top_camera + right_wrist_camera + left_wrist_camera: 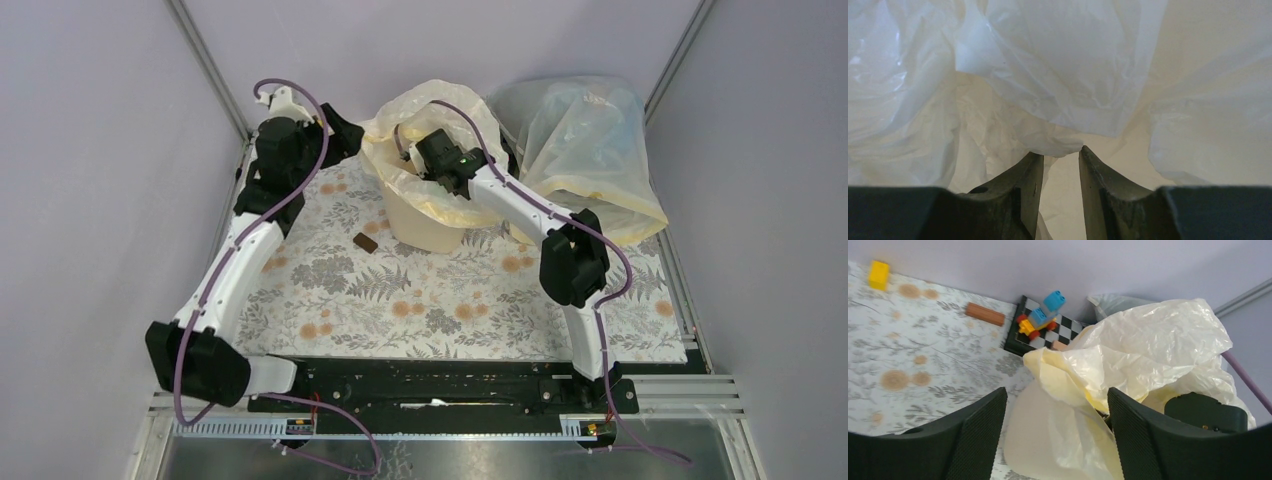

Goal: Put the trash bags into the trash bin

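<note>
The cream-beige trash bin (428,228) stands at the back middle of the flowered mat. The cream-yellow trash bag (398,150) lies crumpled over its mouth and hangs down the rim. My right gripper (438,160) reaches down into the bin's mouth. In the right wrist view its jaws (1058,152) stand a little apart, empty, with a fold of bag (1058,100) just past the tips. My left gripper (350,135) is open at the bin's left side. In the left wrist view it (1056,392) frames the bin's wall (1030,440) and the bag (1148,350) without touching them.
A big whitish-clear sack (585,150) bulges right of the bin. A small brown block (365,241) lies on the mat. Behind the bin are a checkered board with toy bricks (1040,322), a wooden block (984,314) and a yellow brick (878,275).
</note>
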{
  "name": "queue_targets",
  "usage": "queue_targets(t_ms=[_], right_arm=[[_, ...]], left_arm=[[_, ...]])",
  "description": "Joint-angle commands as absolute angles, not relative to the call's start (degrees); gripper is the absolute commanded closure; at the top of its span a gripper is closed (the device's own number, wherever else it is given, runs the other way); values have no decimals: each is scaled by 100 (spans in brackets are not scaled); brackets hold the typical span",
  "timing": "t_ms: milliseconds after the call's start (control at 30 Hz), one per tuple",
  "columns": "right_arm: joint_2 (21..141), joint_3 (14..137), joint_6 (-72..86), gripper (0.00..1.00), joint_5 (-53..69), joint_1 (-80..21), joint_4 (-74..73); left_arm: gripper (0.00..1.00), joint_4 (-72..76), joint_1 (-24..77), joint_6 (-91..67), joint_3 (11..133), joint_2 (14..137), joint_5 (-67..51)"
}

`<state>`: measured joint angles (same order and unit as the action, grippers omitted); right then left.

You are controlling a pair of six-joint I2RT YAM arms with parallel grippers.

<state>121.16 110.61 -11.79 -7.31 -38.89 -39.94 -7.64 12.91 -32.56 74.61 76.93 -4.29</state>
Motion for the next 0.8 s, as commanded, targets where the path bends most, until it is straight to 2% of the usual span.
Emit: queue_targets(t_ms=[0,133,233,467,633,767], right_arm=[[12205,11155,-1223,60,-577,-3946,-3992],[12243,11187,-1213,60,-504,-3946,-4032],[12251,11203,-1213,60,-474,-3949,-4060],[12260,11301,-1193,60,-434,-3950,-4128],[12252,11292,-1173,60,-409,-3946,-4153],[12260,11277,-1173,60,-421,-3947,-4148]], left_arm=[[20,-238,1257,-2567,7222,6980,260],[9,97,1348,-2080,7063,6646,50],[8,881,1406,-1464,6871,6490,-606],[8,909,1497,-759,7718,7498,-2094],[16,718,1547,-917,8385,8351,-2654],[18,637,1546,-1065,8694,8755,-2907]])
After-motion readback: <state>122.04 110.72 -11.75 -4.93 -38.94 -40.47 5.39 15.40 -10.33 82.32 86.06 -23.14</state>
